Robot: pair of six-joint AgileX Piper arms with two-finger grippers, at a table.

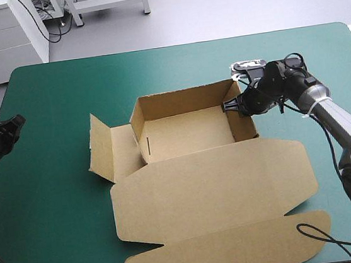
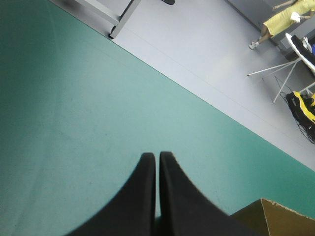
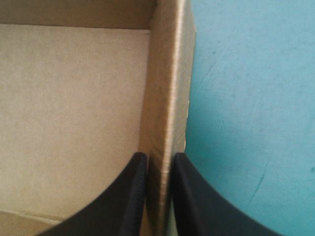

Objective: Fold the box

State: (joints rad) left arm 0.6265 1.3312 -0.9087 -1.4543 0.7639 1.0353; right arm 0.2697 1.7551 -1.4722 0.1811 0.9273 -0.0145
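Teal-green cover runs bare across the tabletop (image 1: 174, 62), and the brown box (image 1: 182, 137) sits at its middle as an open tray. Its lid (image 1: 214, 190) lies flat toward the near edge.

The right end effector (image 1: 228, 107) is pinched narrow on the box's right wall (image 1: 240, 114) near the far right corner. In the right wrist view one black finger is inside the tray and one outside, with the board between them. The left end effector (image 1: 17, 121) hangs at the tabletop's left edge, well apart from the box. Its fingers are pressed together on nothing, over bare cover.

Nothing pins the tray down, so a pull or twist from the right side would likely drag the whole box rather than bend the wall. A hard squeeze could crease the board. The left flap (image 1: 101, 146) stands half raised and splayed out to the left. It looks untucked, though the high view does not settle that, and it might fall away if the tray shifts.

That flap lies between the left end effector and the tray. The wide lid fills the near ground, so any low sweep from there risks catching its edge.
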